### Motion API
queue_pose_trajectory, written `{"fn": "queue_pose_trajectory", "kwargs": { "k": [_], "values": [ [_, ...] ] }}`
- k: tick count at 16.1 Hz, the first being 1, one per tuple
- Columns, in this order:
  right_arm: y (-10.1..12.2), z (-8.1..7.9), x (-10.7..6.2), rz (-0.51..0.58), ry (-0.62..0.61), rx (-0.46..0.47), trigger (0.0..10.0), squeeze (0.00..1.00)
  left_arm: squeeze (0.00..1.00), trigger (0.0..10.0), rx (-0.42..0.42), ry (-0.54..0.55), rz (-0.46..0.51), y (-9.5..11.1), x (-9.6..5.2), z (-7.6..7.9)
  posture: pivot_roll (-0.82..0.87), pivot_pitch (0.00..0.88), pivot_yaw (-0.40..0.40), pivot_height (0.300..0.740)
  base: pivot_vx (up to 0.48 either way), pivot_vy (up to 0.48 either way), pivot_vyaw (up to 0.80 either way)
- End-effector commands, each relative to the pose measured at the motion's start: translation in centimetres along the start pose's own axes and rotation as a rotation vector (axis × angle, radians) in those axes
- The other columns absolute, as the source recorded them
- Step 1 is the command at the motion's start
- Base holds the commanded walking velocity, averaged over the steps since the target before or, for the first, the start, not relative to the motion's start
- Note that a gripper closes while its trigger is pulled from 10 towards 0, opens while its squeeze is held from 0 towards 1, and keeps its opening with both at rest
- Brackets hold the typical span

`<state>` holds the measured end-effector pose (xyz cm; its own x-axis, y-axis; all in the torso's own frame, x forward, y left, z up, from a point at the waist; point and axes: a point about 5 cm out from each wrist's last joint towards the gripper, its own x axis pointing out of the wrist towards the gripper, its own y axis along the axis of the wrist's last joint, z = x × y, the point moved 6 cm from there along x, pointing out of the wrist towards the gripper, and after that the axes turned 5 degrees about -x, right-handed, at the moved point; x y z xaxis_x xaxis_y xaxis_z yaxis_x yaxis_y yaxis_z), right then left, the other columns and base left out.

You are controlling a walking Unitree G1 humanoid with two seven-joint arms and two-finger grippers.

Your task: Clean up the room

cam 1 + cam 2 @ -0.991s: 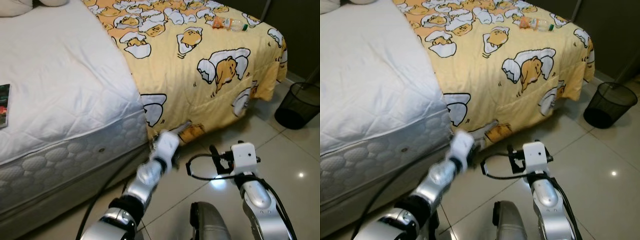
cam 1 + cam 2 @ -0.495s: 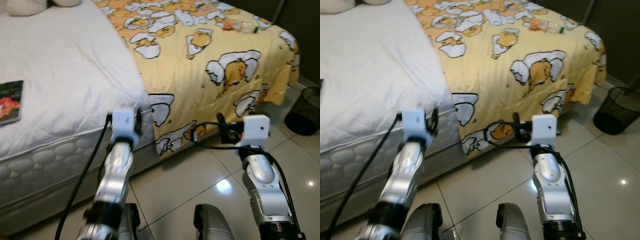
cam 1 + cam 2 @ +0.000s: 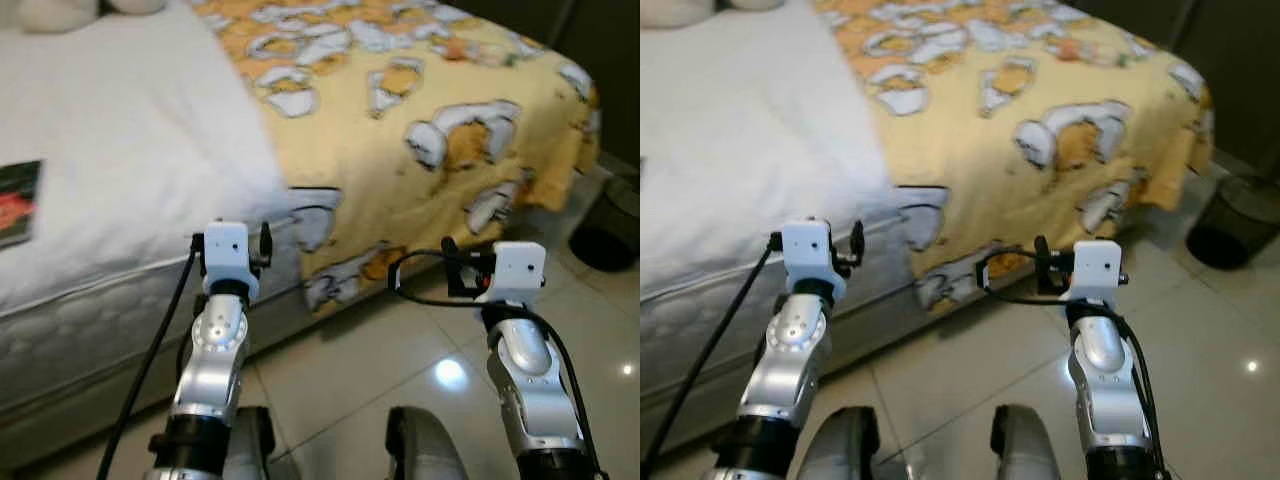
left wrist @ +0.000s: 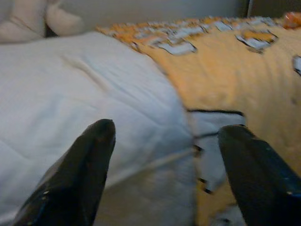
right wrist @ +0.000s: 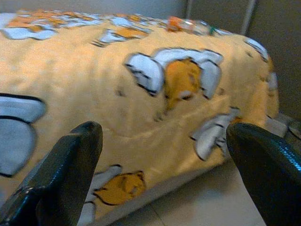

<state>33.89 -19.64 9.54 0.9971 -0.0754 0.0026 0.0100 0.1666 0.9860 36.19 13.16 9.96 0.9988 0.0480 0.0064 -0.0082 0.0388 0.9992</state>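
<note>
Both grippers (left (image 4: 164, 169), right (image 5: 164, 174)) gape, seemingly empty, facing bed (image 3: 120, 150).

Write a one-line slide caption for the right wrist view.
Open right gripper faces the yellow cartoon-print blanket draped over the bed's edge, a bottle lying on top.

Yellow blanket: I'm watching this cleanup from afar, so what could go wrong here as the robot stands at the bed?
The yellow blanket hangs toward the floor near the right gripper, whose open fingers could snag it. The black cables looping at both wrists could catch the mattress edge. The views are blurred, so aiming at the far bottle may miss.
</note>
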Motion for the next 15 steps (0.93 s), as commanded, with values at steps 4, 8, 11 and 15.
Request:
{"fn": "queue_pose_trajectory", "kwargs": {
  "k": [4, 8, 11, 15],
  "values": [
    [-0.1, -1.1, 0.4, 0.007, 0.009, 0.018, 10.0, 1.0, 1.0, 10.0, -0.011, 0.0, -0.038, -0.7, 0.7, 0.5, -0.17, 0.0, 0.048, 0.618, 0.0, -0.439, 0.0],
    [-1.4, -2.2, 0.3, -0.035, 0.067, -0.07, 10.0, 0.0, 0.0, 10.0, 0.061, -0.028, -0.037, -0.8, 1.2, 0.7, -0.16, 0.0, 0.06, 0.618, 0.064, -0.313, 0.0],
    [-0.8, -2.8, 0.3, -0.014, 0.076, -0.005, 10.0, 0.0, 0.0, 10.0, 0.046, -0.051, -0.048, -1.1, 1.3, 1.1, -0.16, 0.0, 0.063, 0.648, 0.0, 0.0, 0.0],
    [-0.1, -2.8, 0.7, 0.023, 0.074, 0.025, 10.0, 0.0, 0.0, 10.0, 0.002, -0.075, -0.085, -2.1, 1.3, 0.7, -0.16, 0.0, 0.07, 0.693, 0.0, 0.0, 0.0]
  ]
}}
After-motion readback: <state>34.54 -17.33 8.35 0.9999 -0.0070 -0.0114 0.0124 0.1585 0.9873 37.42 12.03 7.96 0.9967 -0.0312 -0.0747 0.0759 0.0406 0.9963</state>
